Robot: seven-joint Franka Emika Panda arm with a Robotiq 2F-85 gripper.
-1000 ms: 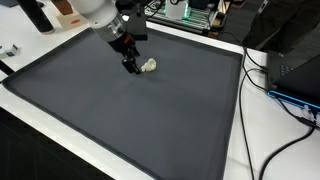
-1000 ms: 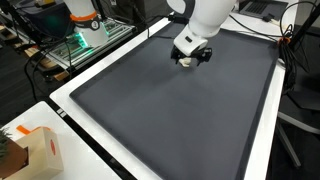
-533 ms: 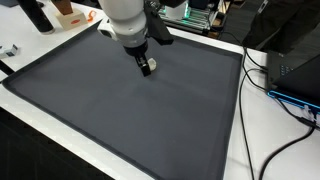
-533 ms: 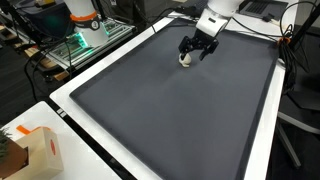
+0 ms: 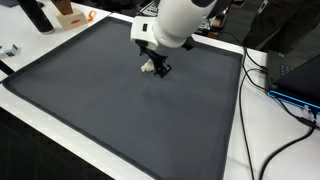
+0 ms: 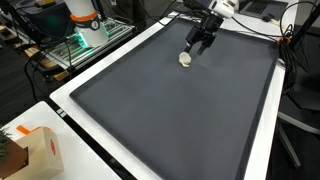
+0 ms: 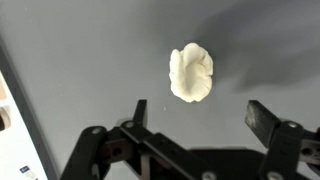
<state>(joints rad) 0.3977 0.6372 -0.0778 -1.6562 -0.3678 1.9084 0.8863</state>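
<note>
On the dark mat (image 6: 150, 120) covering the desk (image 6: 62, 99), a small cream lump (image 6: 185, 59) is lying near the far edge; the pincer (image 6: 201, 42) is hovering close over it, jaws standing apart, gripping nothing.

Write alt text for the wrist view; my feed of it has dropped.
A small cream lump lies on a dark grey mat, just beyond the open gripper, untouched. The two black fingers rise from the bottom edge, with the lump ahead of the gap between them. A white border shows at lower left.
</note>
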